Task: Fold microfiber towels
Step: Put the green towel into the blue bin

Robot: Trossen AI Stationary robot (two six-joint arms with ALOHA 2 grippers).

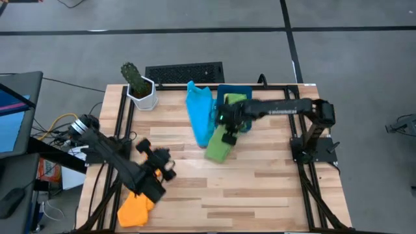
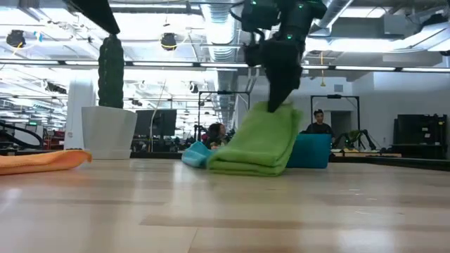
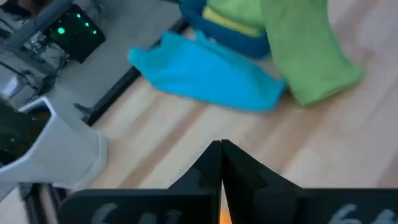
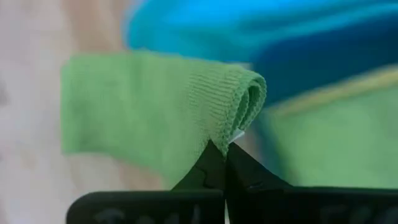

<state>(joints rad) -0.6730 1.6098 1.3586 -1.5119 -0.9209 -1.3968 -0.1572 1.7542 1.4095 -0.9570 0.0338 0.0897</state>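
— Two arms, but only one holds a towel. See the right gripper (image 4: 225, 163)? It's pinched tight on a doubled edge of the green towel (image 1: 218, 148), mid-table, just off the blue bin (image 1: 242, 93).

— So which step?

— Looks like it's carrying the folded towel to the bin. Next it would need to lower the towel into the bin, then let go.

— And the left gripper (image 3: 221, 163)?

— Clamped on nothing, moving near the orange towel (image 1: 135, 209) at the front corner.

— What's the cloth like?

— Soft, ribbed knit, floppy; it bunches into a rounded lip. A blue towel (image 1: 200, 112) lies crumpled beside it.
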